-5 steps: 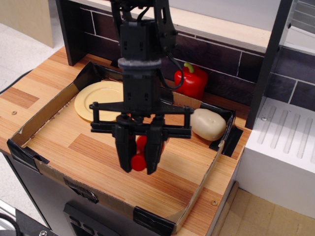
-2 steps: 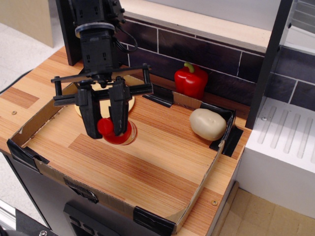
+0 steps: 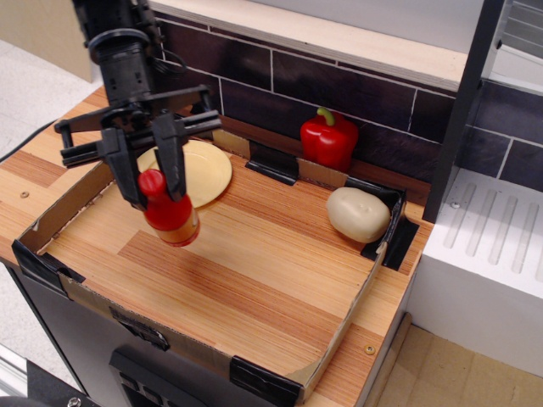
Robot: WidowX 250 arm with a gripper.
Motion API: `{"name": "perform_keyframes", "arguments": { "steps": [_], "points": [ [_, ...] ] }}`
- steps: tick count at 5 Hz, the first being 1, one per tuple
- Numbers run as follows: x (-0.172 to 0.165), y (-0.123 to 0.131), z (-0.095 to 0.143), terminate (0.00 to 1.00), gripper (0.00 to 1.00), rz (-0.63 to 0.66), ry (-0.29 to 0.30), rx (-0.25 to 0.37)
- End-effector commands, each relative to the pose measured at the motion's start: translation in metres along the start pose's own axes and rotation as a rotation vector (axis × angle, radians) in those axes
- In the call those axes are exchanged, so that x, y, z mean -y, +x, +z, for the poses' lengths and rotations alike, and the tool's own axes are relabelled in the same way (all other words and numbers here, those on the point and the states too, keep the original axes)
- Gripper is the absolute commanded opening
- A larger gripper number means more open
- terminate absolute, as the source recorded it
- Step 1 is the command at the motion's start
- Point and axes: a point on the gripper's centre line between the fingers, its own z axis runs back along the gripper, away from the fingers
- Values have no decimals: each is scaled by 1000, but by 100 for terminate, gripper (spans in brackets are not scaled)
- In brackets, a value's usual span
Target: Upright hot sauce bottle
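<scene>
The hot sauce bottle (image 3: 170,215) is glossy red with a rounded red cap and a yellow-orange band near its base. It is held tilted at the left of the cardboard tray (image 3: 280,280), its base at or just above the tray floor. My gripper (image 3: 153,188) reaches in at a slant with its two black fingers (image 3: 127,176) on either side of the bottle's cap and neck, shut on it.
A yellow plate (image 3: 204,170) lies just behind the bottle. A red bell pepper (image 3: 327,139) stands at the back against the dark tiled wall. A pale potato (image 3: 358,214) lies in the tray's right corner. A white rack (image 3: 492,254) stands to the right.
My gripper has carried the bottle from the tray's middle to the left side. The bottle has turned part of the way toward upright, but is still tilted.
</scene>
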Motion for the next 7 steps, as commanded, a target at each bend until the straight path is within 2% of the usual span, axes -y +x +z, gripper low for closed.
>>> {"name": "perform_keyframes", "arguments": {
  "steps": [1, 2, 3, 5, 6, 7],
  "points": [
    [-8, 25, 28, 0, 0, 7, -173, -88],
    [-8, 33, 28, 0, 0, 14, -201, -115],
    [-7, 36, 27, 0, 0, -4, -268, -236],
    [-5, 27, 29, 0, 0, 25, -351, -356],
    [-7, 26, 30, 0, 0, 78, -325, -354],
    [-7, 26, 31, 0, 100, 88, -302, -356]
  ]
}}
